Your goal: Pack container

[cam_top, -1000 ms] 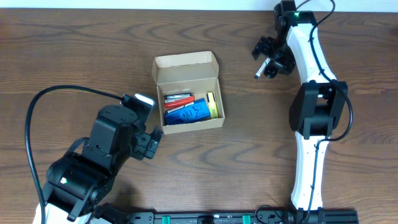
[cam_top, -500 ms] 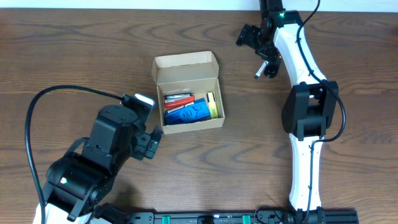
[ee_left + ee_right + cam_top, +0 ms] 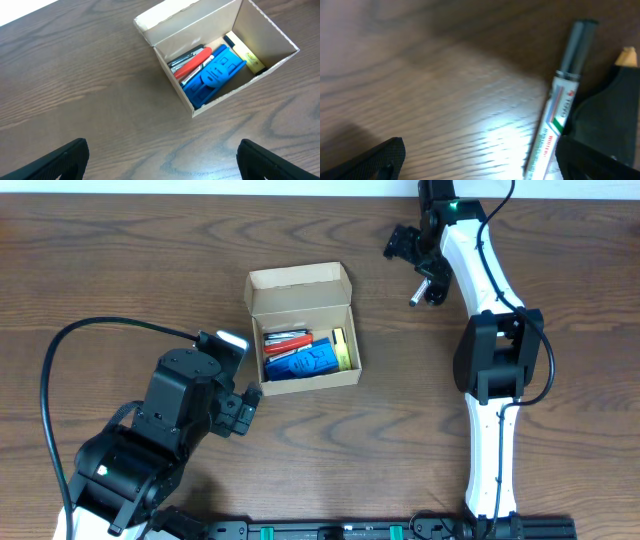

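The container (image 3: pixel 303 330) is a small tan cardboard box, open, with its flap lid (image 3: pixel 298 279) standing at the far side. It holds a red item (image 3: pixel 192 62), a blue item (image 3: pixel 216 75) and a yellow item (image 3: pixel 246 53). My left gripper (image 3: pixel 244 410) is open and empty, high over the table just left of the box; the left wrist view (image 3: pixel 162 162) shows bare wood between its fingers. A white marker with a grey cap (image 3: pixel 561 107) lies on the table at the far right (image 3: pixel 416 297). My right gripper (image 3: pixel 480 160) is open, with the marker just inside its right finger.
The table is dark brown wood (image 3: pixel 120 260). The right arm's white links (image 3: pixel 480 260) run from the front edge up the right side. A black cable (image 3: pixel 60 350) loops over the left side by the left arm.
The right gripper has swung left and toward the far edge, still above the loose marker. The left arm, the box and the marker have not moved.
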Tool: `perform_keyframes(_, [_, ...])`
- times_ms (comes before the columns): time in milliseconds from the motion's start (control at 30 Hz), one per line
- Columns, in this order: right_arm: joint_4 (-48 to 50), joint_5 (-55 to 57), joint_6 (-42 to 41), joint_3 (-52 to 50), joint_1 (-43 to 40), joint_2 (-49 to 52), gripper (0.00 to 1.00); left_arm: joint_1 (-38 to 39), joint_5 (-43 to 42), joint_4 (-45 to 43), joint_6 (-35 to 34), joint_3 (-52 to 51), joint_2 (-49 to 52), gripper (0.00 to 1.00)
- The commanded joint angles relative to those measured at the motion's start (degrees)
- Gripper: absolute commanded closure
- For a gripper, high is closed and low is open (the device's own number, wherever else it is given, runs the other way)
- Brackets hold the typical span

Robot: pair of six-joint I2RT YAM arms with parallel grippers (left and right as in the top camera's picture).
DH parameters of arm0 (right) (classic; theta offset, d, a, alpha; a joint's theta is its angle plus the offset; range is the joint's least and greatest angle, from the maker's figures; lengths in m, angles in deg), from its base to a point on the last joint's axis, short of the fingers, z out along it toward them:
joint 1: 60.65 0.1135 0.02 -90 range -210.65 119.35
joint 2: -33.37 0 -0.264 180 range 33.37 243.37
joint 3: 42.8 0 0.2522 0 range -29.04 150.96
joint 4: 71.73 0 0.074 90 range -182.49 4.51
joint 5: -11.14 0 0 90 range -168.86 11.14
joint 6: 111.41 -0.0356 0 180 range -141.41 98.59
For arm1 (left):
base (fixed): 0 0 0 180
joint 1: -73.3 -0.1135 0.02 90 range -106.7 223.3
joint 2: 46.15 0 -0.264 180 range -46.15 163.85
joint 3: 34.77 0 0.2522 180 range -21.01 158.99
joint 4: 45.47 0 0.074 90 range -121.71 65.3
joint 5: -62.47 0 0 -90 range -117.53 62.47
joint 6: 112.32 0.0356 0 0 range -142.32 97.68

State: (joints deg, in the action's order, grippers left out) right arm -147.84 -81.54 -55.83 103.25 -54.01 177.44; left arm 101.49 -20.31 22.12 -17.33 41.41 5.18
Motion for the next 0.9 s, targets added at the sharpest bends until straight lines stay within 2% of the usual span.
perform_keyframes(0, [-0.74, 1.81, 0.87, -0.59, -1.42, 1.36, 0.01, -0.04, -0.44, 0.17, 1.01, 0.7, 0.02, 0.05])
perform_keyframes(567, [2.03, 0.96, 1.31, -2.29, -1.62, 1.38, 0.01, -0.04, -0.44, 0.17, 1.01, 0.7, 0.02, 0.05])
perform_keyframes(867, [5.05, -0.85, 1.27, -6.75, -1.62, 1.38, 0.02, -0.04, -0.44, 0.17, 1.01, 0.7, 0.02, 0.05])
